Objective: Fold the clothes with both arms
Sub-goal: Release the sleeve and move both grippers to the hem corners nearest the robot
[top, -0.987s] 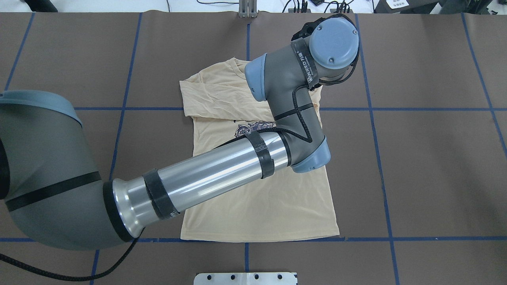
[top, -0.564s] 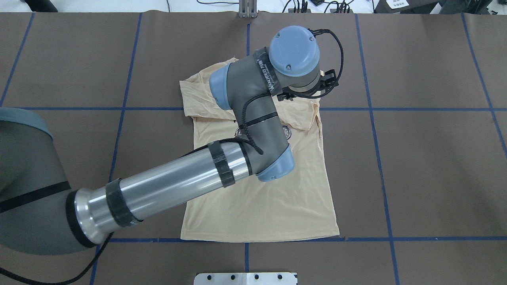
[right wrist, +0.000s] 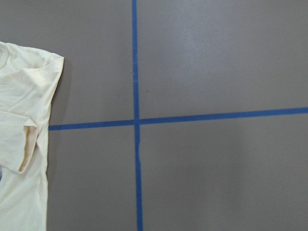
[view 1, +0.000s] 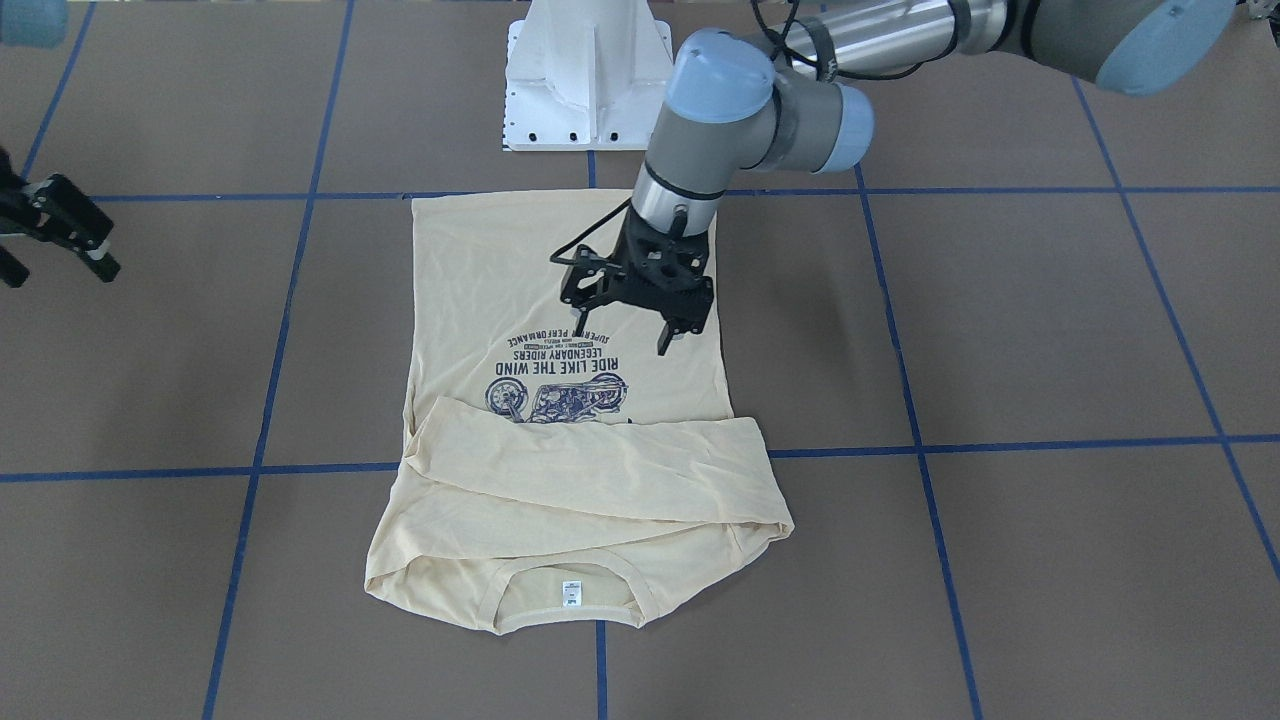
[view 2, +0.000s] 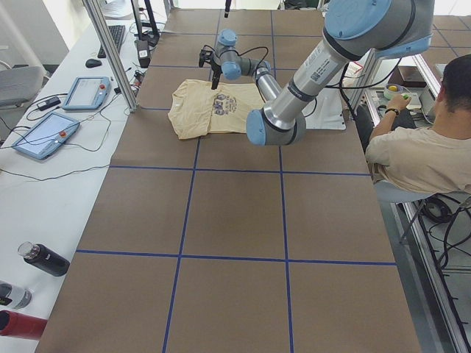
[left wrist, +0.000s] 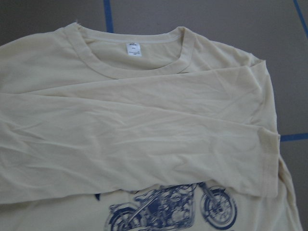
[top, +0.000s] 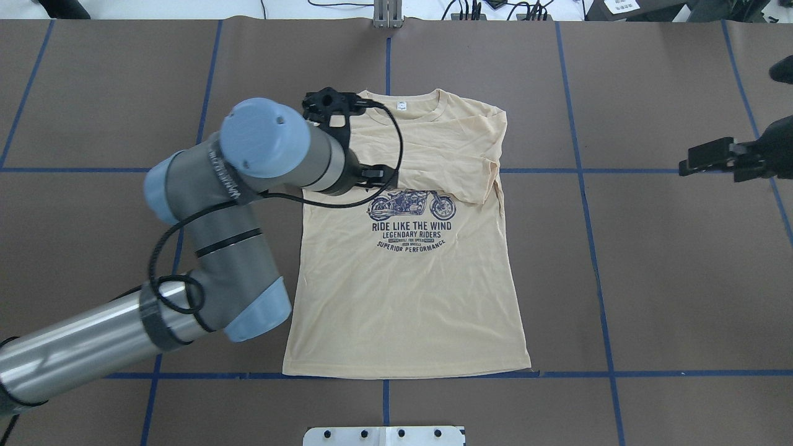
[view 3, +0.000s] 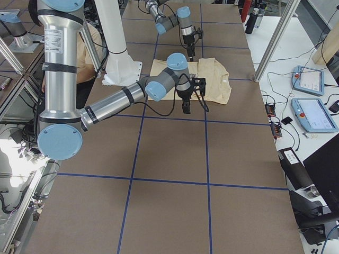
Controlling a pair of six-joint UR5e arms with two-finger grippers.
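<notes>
The clothes, one cream T-shirt (top: 409, 291), lies flat with its navy motorcycle print (top: 411, 204) facing up and its collar away from the robot. Both long sleeves are folded across the chest (left wrist: 144, 139), just under the neck label (left wrist: 132, 48). My left gripper (view 1: 622, 332) hovers open and empty above the shirt, beside the printed text. The left arm (top: 248, 167) reaches in over the shirt's right shoulder. My right gripper (view 1: 55, 268) stands open off the shirt, over bare table beyond its left side (right wrist: 29, 120).
Blue tape lines (top: 582, 170) grid the brown table. The white pedestal base (view 1: 590, 80) stands just behind the shirt's hem. A seated person (view 2: 416, 151) is beside the table. Control tablets (view 2: 44, 132) and bottles (view 2: 44, 259) lie on the side bench.
The left arm has swung back from over the shirt's left shoulder to its right side, uncovering the print and folded sleeves. The right gripper has come into view at the right edge.
</notes>
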